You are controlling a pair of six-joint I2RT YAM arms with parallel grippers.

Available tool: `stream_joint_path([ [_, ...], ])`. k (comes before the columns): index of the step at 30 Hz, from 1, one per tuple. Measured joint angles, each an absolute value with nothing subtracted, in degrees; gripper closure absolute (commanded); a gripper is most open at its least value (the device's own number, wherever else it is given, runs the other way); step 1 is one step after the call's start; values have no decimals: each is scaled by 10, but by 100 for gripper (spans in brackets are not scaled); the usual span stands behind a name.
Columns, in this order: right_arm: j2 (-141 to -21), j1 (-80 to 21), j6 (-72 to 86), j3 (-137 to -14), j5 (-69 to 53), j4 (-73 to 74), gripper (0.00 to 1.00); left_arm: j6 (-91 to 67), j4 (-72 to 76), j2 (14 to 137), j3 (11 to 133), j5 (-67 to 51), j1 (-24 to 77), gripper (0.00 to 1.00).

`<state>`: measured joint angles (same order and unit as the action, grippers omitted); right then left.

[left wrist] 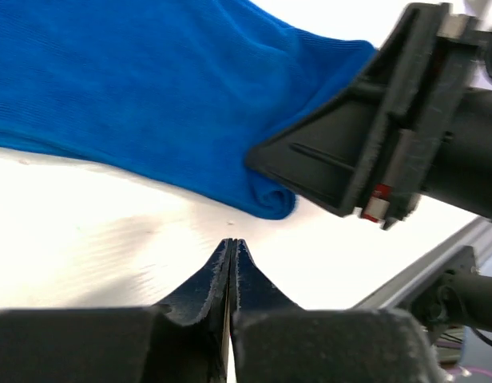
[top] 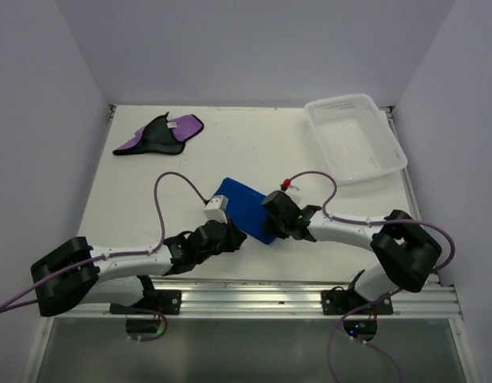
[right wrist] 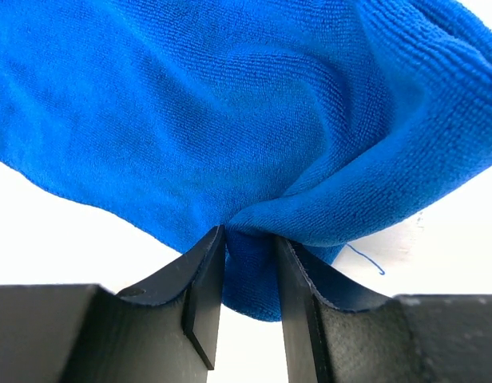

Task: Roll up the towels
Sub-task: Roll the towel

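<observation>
The bright blue towel (top: 247, 207) lies near the middle of the table, between both arms. My right gripper (right wrist: 250, 239) is part open around a bunched fold at the blue towel's (right wrist: 230, 112) near edge. In the top view the right gripper (top: 271, 217) sits at the towel's right corner. My left gripper (left wrist: 232, 243) is shut and empty, just short of the blue towel's (left wrist: 150, 96) rolled corner; from above it (top: 234, 235) is at the towel's near-left edge. The purple and black towel (top: 160, 134) lies crumpled at the far left with its white tag showing.
A white plastic mesh basket (top: 354, 137) stands at the far right. A small red and white fitting sits on my right gripper. The metal rail (top: 254, 299) runs along the table's near edge.
</observation>
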<state>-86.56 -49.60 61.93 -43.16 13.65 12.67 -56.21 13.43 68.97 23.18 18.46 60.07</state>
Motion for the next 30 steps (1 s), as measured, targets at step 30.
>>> stream_joint_path([
  [30,-910,-496,640,-487,113,151,59,-576,278,779,247,201,665,100],
])
